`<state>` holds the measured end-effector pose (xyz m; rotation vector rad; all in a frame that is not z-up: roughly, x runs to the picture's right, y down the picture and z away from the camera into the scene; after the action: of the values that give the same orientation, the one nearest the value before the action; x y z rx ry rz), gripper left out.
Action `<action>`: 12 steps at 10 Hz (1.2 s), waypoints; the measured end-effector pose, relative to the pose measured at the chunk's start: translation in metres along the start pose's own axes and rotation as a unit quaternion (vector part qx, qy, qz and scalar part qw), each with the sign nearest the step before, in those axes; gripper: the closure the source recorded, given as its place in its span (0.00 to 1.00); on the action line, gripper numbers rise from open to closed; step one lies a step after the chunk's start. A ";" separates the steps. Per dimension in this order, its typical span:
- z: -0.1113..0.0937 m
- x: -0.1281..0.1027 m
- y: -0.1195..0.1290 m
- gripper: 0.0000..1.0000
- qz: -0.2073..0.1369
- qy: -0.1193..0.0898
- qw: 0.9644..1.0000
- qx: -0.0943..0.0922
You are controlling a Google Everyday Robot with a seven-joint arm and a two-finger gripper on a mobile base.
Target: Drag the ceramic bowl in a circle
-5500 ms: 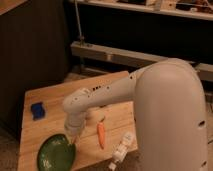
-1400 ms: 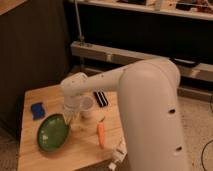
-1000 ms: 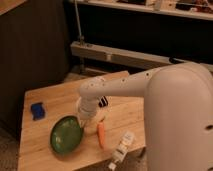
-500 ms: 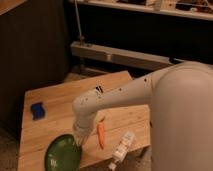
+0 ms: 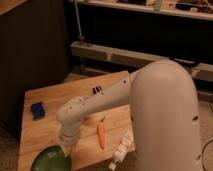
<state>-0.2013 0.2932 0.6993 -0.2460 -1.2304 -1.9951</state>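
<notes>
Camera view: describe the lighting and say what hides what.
Camera view: warm, dim light; the background behind the table is nearly black. The big white arm fills the right side and blocks much of the tabletop. The tool sits at the green bowl's rim at the near left corner, its tips hidden. The carrot and blue block show plainly.

No readable text, no labels or numbers (pincer (image 5: 66, 148) at ceramic bowl (image 5: 50, 160) rim)
</notes>
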 end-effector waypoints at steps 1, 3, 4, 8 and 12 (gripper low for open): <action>0.000 0.022 -0.012 0.86 -0.011 0.005 1.000 0.006; -0.006 0.060 -0.024 0.86 -0.016 0.018 1.000 0.017; -0.010 0.079 -0.027 0.86 -0.015 0.026 0.999 0.020; -0.034 0.126 0.018 0.86 0.047 0.060 0.997 0.019; -0.065 0.099 0.092 0.86 0.129 0.093 0.987 0.010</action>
<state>-0.1917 0.1668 0.7794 -0.1935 -1.0435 -1.7396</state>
